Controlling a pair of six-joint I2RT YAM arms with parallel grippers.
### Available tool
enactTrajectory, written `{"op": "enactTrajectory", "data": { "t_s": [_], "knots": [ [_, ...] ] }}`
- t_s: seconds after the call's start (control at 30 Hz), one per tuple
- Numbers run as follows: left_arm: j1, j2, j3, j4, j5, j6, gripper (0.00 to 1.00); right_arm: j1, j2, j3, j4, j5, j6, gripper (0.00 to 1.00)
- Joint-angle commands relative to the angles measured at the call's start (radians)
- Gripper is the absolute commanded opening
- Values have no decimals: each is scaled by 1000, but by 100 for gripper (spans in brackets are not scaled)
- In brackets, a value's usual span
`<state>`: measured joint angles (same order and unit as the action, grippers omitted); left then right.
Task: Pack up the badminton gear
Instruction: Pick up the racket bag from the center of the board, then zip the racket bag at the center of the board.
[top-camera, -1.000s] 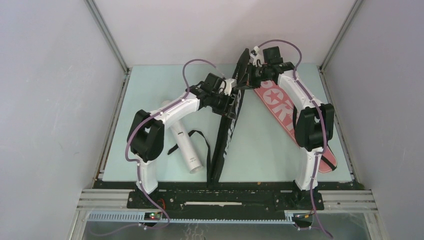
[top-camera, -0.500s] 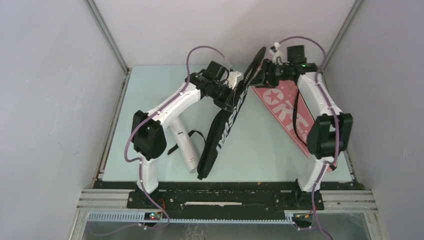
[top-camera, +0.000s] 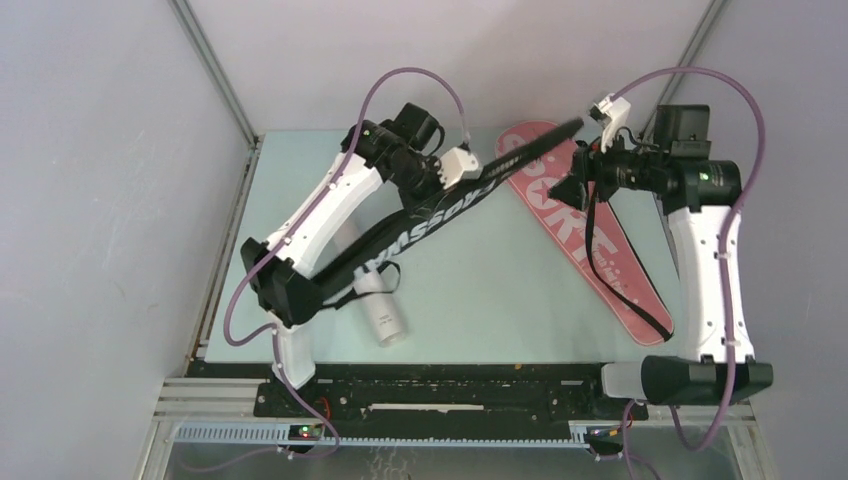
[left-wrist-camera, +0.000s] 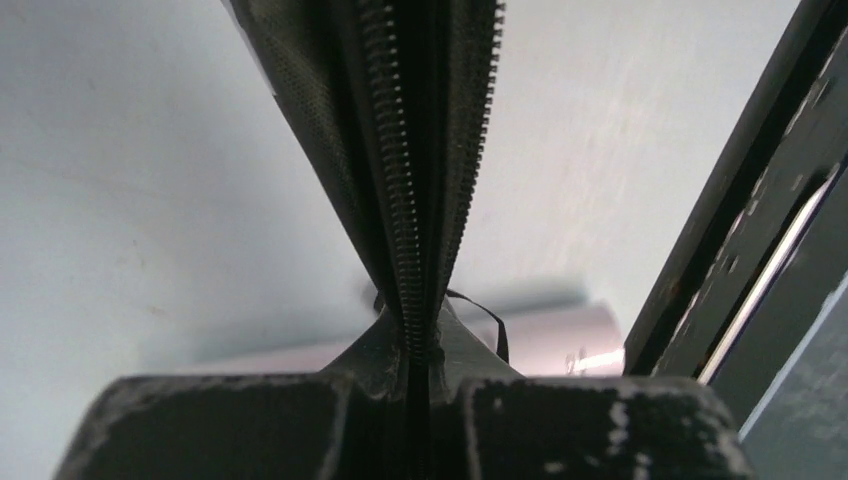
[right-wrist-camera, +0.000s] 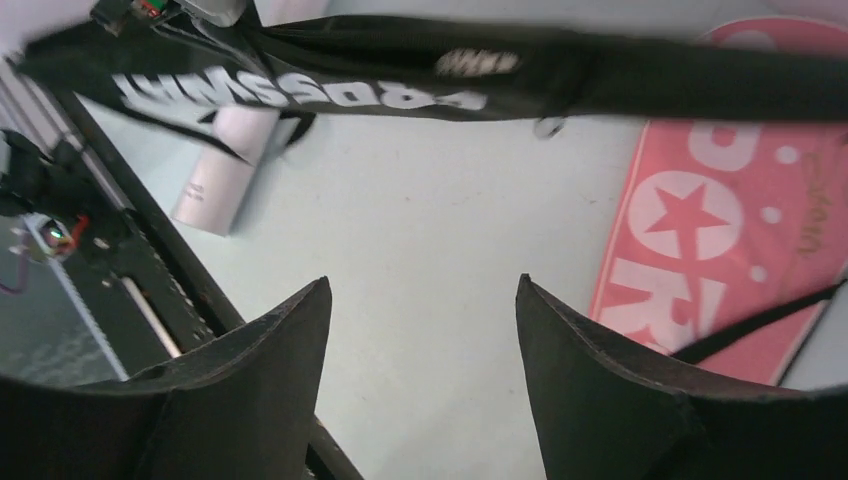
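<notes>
Partway done: black fabric "CROSSWAY" racket cover (top-camera: 420, 225) clenched in left gripper (left-wrist-camera: 415, 370), right gripper (right-wrist-camera: 420, 330) agape and empty, long white tube (top-camera: 378, 305) not yet packed.

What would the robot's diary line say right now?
left gripper: shut on black cover | right gripper: open, empty | pink cover: flat on table

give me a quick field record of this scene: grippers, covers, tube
left gripper: shut on the black CROSSWAY cover at its zipper edge
right gripper: open, holding nothing
black CROSSWAY cover: lifted off the table, slanting
pink SPORT cover: flat on the table, right side
white tube: lying on the table under the left arm
</notes>
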<state>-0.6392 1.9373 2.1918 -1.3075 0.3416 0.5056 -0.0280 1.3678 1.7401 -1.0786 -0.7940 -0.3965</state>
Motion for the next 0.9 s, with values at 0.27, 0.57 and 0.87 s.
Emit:
{"op": "enactTrajectory", "data": {
  "t_s": [0.27,0.57,0.87],
  "knots": [
    [-2,-325,-361,-116,-110,442,0,128,-246,-261,-57,215,-387,96],
    [-2,-396,-438,-117,-70,459,0,277,-250,-404,-53,245,-434,96],
    [-1,-386,-423,-117,-58,450,0,323,-270,-445,-60,244,-418,94]
  ]
}}
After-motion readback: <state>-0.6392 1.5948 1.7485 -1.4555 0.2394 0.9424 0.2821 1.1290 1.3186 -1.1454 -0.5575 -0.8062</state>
